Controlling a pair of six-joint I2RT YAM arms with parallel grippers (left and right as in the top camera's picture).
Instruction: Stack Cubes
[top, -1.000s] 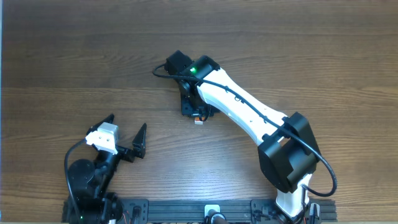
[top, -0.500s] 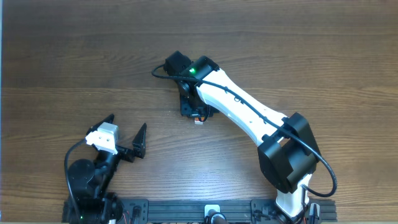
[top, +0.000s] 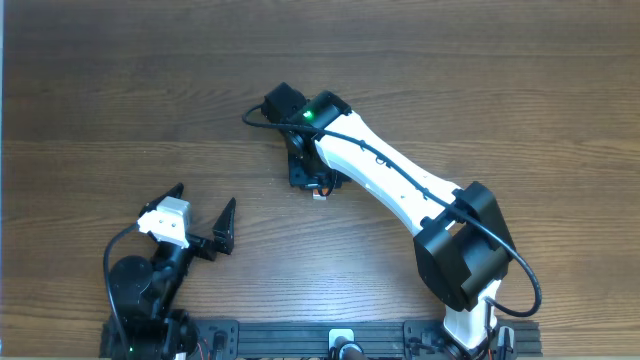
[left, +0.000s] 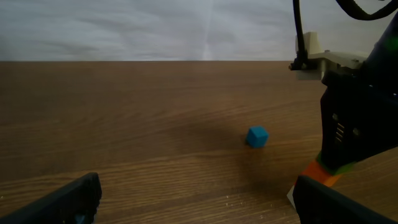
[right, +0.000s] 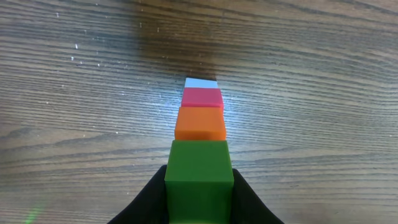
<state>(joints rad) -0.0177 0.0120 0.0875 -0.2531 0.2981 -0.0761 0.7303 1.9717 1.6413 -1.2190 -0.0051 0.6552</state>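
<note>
Cubes like these look small, hard-edged and light; we judge them stiff, with smooth faces that could slip if pinched off-centre, so the sure hold is across two opposite flat sides, near the middle. Four stand one upon another on the counter (top: 100, 80) — white cube (right: 201, 83) at the bottom, then pink cube (right: 202, 98), orange cube (right: 200, 123), and green cube (right: 199, 171) on top; the right hand (right: 199, 182) is clamped on the green cube, one finger against each side. We reckon four so piled tip easily, so any release should be straight and gentle. A blue cube (left: 256, 136) sits alone, well apart from the other four — probably the last to go on. The left hand (top: 206, 196) rests near its own base, fingers wide apart, holding nothing; the counter alone carries the cubes.
</note>
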